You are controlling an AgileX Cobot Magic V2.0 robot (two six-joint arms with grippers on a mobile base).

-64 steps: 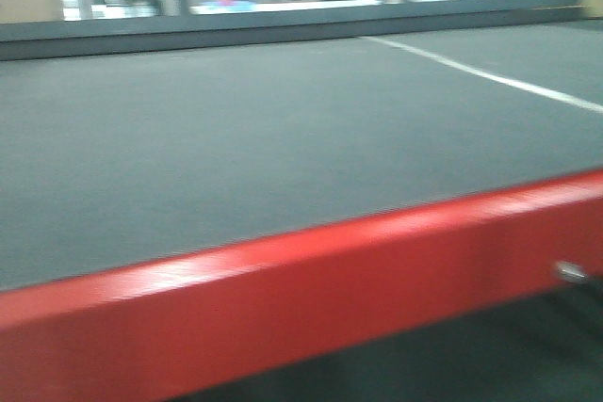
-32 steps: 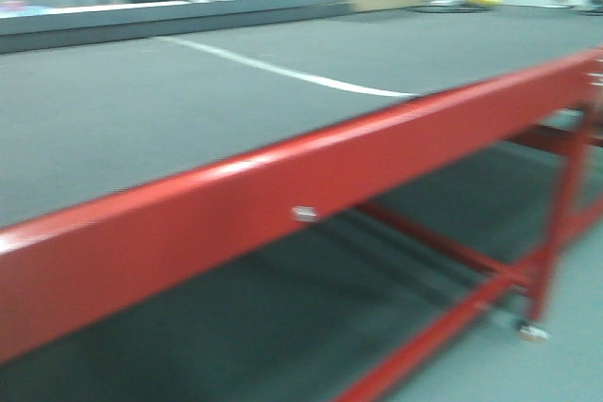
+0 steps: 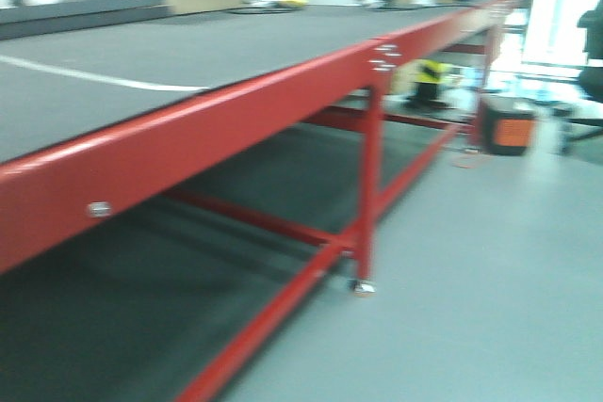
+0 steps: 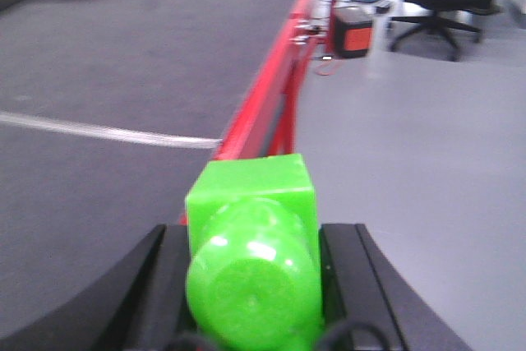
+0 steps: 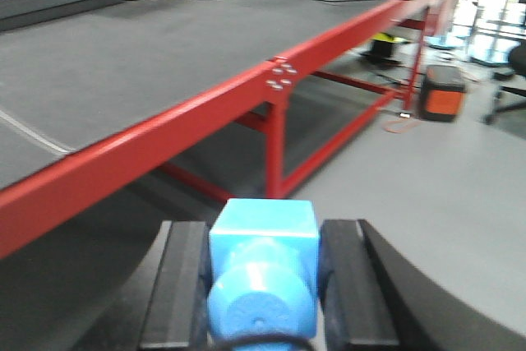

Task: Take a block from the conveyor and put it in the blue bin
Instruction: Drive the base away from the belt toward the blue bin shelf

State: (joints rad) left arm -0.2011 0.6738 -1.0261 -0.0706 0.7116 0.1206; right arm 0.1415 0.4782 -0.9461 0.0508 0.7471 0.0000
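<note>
**Blue block in the right end effector, no bin in sight**

The right end effector (image 5: pixel 264 240) is pinching the blue block (image 5: pixel 263 277) between its two black fingers (image 5: pixel 182 285). The block is off the conveyor (image 3: pixel 188 49), so the grab looks done and the placing is what is left. Its long axis seems to run out along the fingers, away from the wrist camera, with a round stud facing back.

The left end effector (image 4: pixel 253 232) is likewise pressed onto a green block (image 4: pixel 251 260).

In both wrist views the dark belt and its red frame (image 3: pixel 236 115) lie to the left, with bare grey floor (image 3: pixel 490 280) to the right. Neither arm hangs over the belt's middle.

The blue bin shows in none of the views, so I cannot tell which way it lies from the right arm. That direction is what the coming move depends on.

There is an orange-and-black box (image 3: pixel 509 124) on the floor at the far right. It is too blurred to show any contents.
</note>
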